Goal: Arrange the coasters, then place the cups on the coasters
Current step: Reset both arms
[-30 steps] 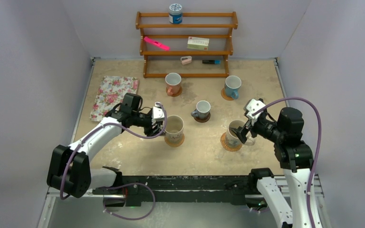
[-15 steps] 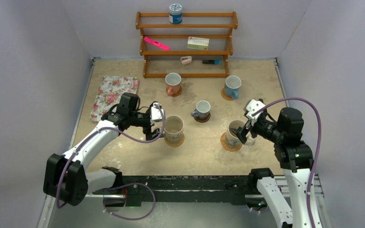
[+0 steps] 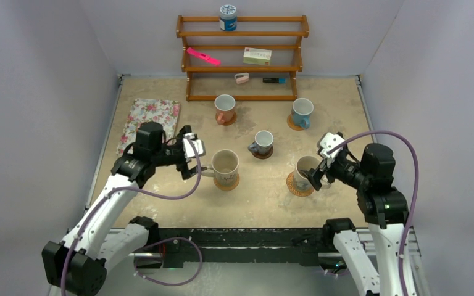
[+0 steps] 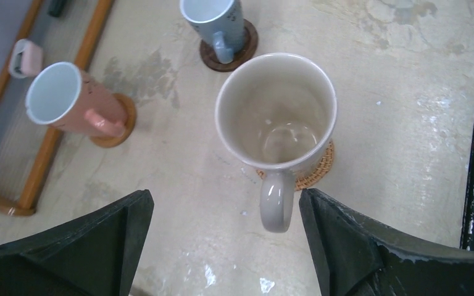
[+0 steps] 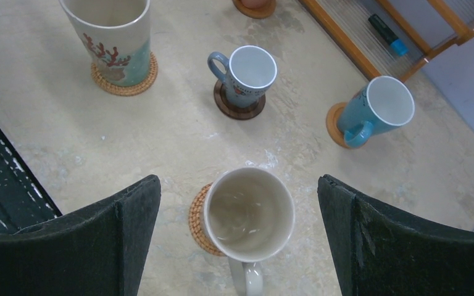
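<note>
cups [image 3: 225, 163]: 5 | coasters [image 3: 291, 184]: 5 | floral mat [image 3: 151, 117]: 1 | rack [image 3: 271, 33]: 1

text: none legible | shelf box [image 3: 257, 56]: print too small | canister [image 3: 228, 17]: label blurred

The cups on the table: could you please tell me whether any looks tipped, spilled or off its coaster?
Nothing stands out: the left cream mug, right cream mug, blue mug, pinkish mug and small grey-blue mug each stand upright on a coaster, nothing spilled.
</note>
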`<action>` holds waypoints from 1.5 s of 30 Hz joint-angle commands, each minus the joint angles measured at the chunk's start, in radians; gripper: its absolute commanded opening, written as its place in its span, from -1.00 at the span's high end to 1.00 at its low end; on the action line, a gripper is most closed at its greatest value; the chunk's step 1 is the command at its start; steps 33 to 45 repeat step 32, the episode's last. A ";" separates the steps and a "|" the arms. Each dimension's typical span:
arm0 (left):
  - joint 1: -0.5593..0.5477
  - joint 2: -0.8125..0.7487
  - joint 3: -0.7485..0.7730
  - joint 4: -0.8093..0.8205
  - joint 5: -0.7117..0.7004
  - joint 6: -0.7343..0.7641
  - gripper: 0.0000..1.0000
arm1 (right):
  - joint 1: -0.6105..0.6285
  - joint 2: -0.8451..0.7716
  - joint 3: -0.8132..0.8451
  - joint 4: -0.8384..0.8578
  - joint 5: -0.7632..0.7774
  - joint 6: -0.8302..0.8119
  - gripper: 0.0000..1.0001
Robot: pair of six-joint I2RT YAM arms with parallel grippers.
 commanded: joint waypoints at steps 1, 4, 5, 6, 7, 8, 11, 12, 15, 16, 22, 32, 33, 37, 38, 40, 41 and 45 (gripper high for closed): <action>0.026 -0.100 -0.001 0.054 -0.084 -0.123 -0.90 | 0.003 -0.090 -0.015 -0.016 0.059 0.009 -0.98; 0.028 -0.176 -0.017 0.062 -0.141 -0.175 -0.92 | 0.003 -0.165 -0.056 0.007 0.113 0.039 -0.98; 0.028 -0.199 -0.019 0.059 -0.159 -0.188 -0.92 | 0.003 -0.195 -0.072 0.021 0.135 0.057 -0.98; 0.028 -0.227 -0.020 0.056 -0.180 -0.199 -0.92 | 0.003 -0.224 -0.087 0.033 0.156 0.078 -0.98; 0.028 -0.255 -0.023 0.054 -0.206 -0.210 -0.93 | 0.003 -0.256 -0.101 0.046 0.175 0.098 -0.98; 0.028 -0.290 -0.026 0.053 -0.231 -0.226 -0.93 | 0.003 -0.290 -0.116 0.058 0.195 0.118 -0.98; 0.028 -0.375 -0.034 0.045 -0.310 -0.256 -0.94 | 0.003 -0.389 -0.149 0.067 0.245 0.161 -0.98; 0.028 -0.404 -0.038 0.040 -0.331 -0.264 -0.94 | 0.003 -0.426 -0.157 0.068 0.250 0.156 -0.97; 0.028 -0.489 -0.066 0.041 -0.385 -0.280 -0.95 | 0.003 -0.508 -0.157 0.071 0.267 0.166 -0.98; 0.028 -0.517 -0.075 0.043 -0.399 -0.288 -0.97 | 0.003 -0.515 -0.147 0.074 0.278 0.180 -0.98; 0.028 -0.659 -0.122 0.058 -0.466 -0.315 -1.00 | 0.003 -0.577 -0.096 0.066 0.312 0.283 -0.98; 0.028 -0.702 -0.147 0.041 -0.381 -0.292 -1.00 | 0.003 -0.578 -0.095 0.066 0.316 0.350 -0.98; 0.028 -0.702 -0.147 0.041 -0.381 -0.292 -1.00 | 0.003 -0.578 -0.095 0.066 0.316 0.350 -0.98; 0.028 -0.702 -0.147 0.041 -0.381 -0.292 -1.00 | 0.003 -0.578 -0.095 0.066 0.316 0.350 -0.98; 0.028 -0.702 -0.147 0.041 -0.381 -0.292 -1.00 | 0.003 -0.578 -0.095 0.066 0.316 0.350 -0.98; 0.028 -0.702 -0.147 0.041 -0.381 -0.292 -1.00 | 0.003 -0.578 -0.095 0.066 0.316 0.350 -0.98; 0.028 -0.702 -0.147 0.041 -0.381 -0.292 -1.00 | 0.003 -0.578 -0.095 0.066 0.316 0.350 -0.98; 0.028 -0.702 -0.147 0.041 -0.381 -0.292 -1.00 | 0.003 -0.578 -0.095 0.066 0.316 0.350 -0.98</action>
